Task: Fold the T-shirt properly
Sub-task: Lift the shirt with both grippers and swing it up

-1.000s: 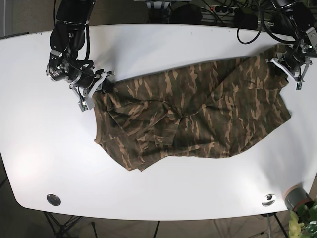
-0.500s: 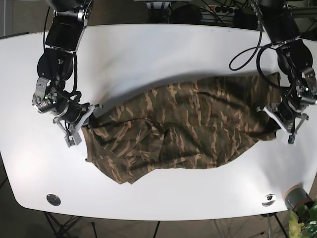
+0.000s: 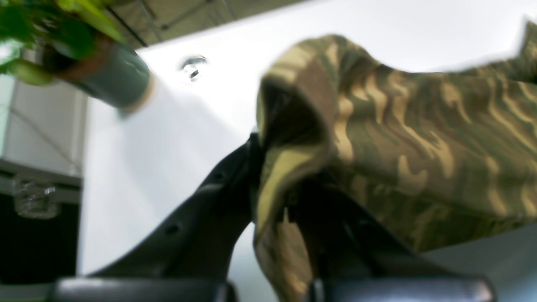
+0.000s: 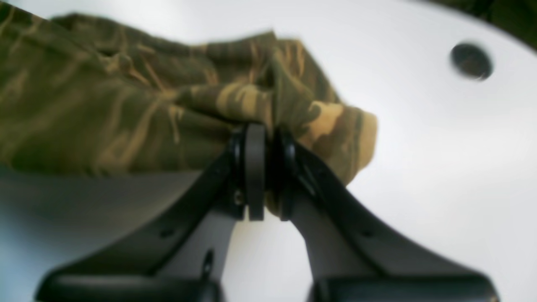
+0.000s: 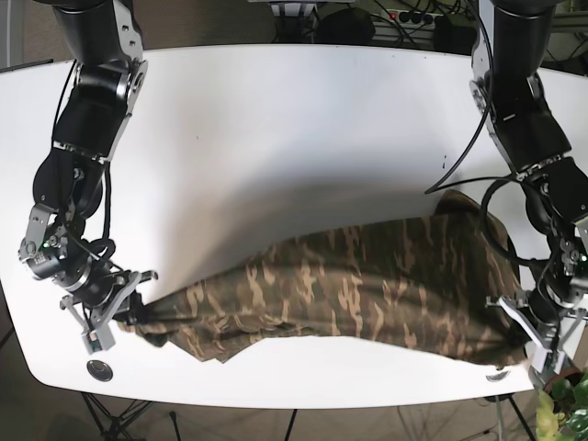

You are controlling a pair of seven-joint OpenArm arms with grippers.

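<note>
Both pincers are clamping the shirt at opposite ends. Right pincer, lower left of the base frame, is gripping a bunched corner; left pincer, lower right, is pinching the other edge. The shirt is stretching between them over the near part of the table, sagging in the middle. A plant is showing at the left wrist view's upper left.

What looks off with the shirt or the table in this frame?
The T-shirt hangs over the near part of the table, bunched into a rumpled band, not spread flat. The left end effector and right end effector each pinch a wadded clump of cloth. Nothing looks torn or spilled.
</note>
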